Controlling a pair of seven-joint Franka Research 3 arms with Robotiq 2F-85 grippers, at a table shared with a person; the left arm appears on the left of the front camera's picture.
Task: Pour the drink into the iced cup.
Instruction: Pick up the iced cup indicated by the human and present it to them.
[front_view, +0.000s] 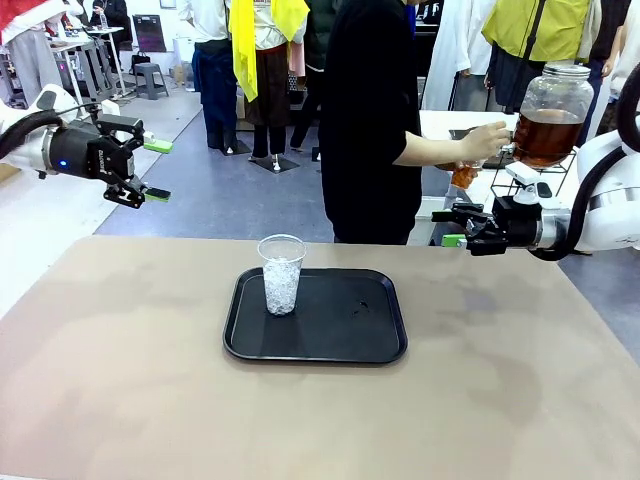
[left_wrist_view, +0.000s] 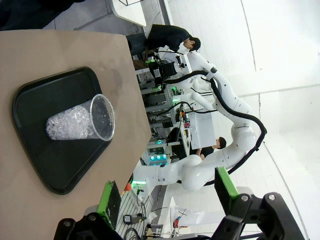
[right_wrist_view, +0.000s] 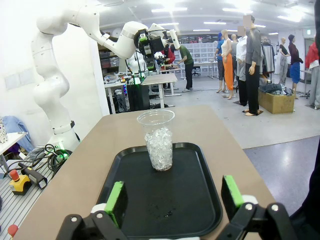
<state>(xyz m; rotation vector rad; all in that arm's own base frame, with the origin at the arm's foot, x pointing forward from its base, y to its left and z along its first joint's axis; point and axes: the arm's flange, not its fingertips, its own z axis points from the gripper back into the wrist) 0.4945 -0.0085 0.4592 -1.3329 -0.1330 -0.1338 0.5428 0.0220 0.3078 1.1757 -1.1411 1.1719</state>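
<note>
Iced cup waits on tray as person stands at the drink dispenser

A clear cup (front_view: 281, 272) packed with ice stands upright on the left half of a black tray (front_view: 315, 345), about midway between its near and far edges, at the middle of the brown table (front_view: 120, 380). The drink (front_view: 545, 137), amber-brown, sits in a glass dispenser jar (front_view: 555, 100) on a wire stand beyond the table's far right corner, where a person's hand (front_view: 487, 140) reaches to the jar's lower side. The left gripper (front_view: 156, 170) hangs in the air off the table's far left corner, jaws spread and holding nothing. The right gripper (front_view: 447, 228) hovers at the far right edge, jaws likewise spread and empty, pointing across the tray toward the cup.
</note>
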